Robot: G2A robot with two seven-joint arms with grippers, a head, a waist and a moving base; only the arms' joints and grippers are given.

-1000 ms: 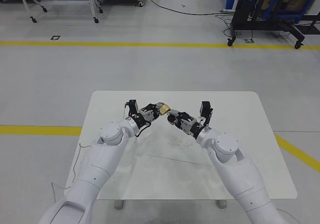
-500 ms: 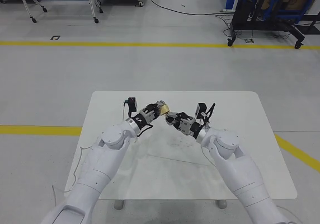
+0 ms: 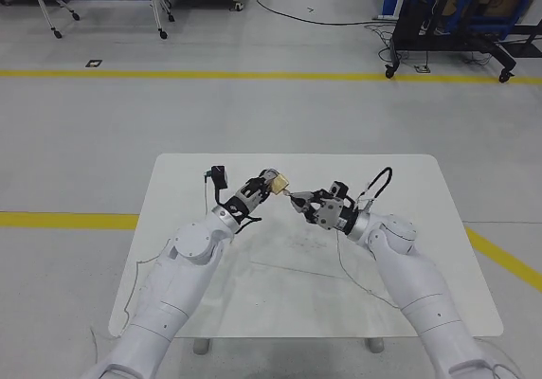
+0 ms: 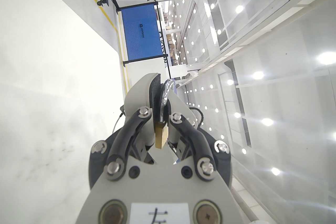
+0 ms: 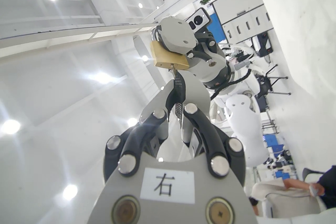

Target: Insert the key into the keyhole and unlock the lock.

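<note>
We take the brass padlock (image 5: 169, 58) for a small, dense, rigid piece with smooth metal faces, likely to twist or slide under a pinch that is off-centre. It wants a firm hold across its flat sides or at the shackle (image 4: 164, 99), with the keyhole face left free. The left gripper (image 4: 160, 89) is clamped on it in just that way, pads closed over the shackle and the upper part of the body, so the brass end juts out toward the other arm. The key (image 5: 172, 68) we judge thin, stiff and light, and easy to lose between pads if it is levered sideways. Its flat head is the place to grip, with the blade in line with the fingers. The right gripper (image 5: 177, 79) is closed narrow on it, and a short silver stub shows past the tips. That stub touches the padlock's end face at the keyhole, though we cannot tell how deep it sits. Both are held in the air above the white table (image 3: 423, 284), the grippers tip to tip. Turning will load the left grip, we expect.
</note>
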